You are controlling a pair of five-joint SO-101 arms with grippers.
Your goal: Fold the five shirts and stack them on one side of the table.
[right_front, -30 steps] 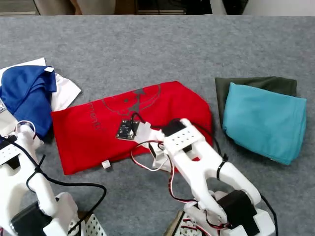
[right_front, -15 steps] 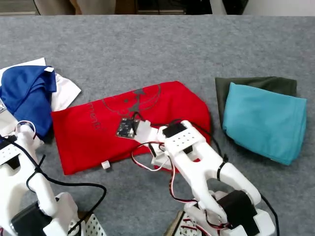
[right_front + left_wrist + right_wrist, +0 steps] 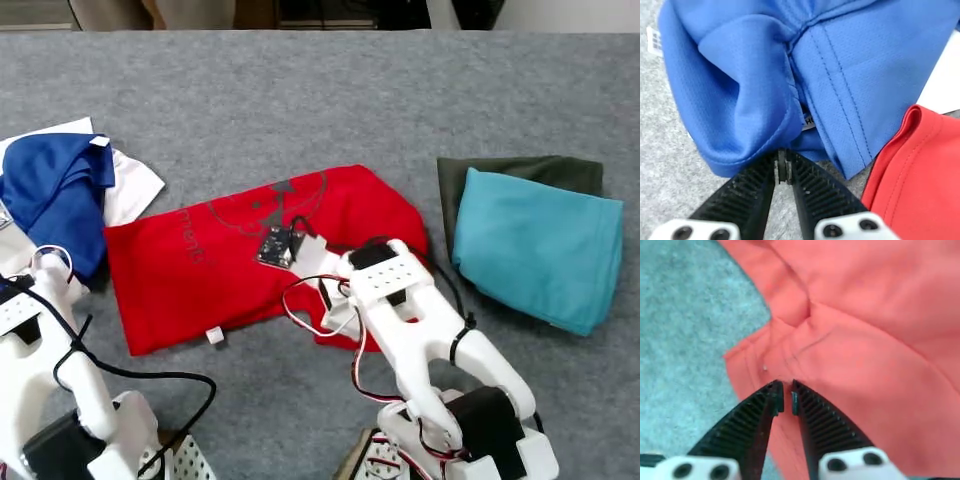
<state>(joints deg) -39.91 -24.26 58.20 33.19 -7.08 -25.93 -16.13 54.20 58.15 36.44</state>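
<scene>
My right fingers (image 3: 756, 419) are narrowed almost shut over the near hem of the red shirt (image 3: 180, 272), mid-table. My left fingers (image 3: 751, 189) sit closed at the blue shirt (image 3: 55, 190), far left. I judge a shallow pinch could slip, or drag and rumple the cloth.

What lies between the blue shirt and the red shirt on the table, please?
A white shirt lies there, sticking out from under the blue shirt and reaching almost to the red shirt; the high view shows this.
</scene>
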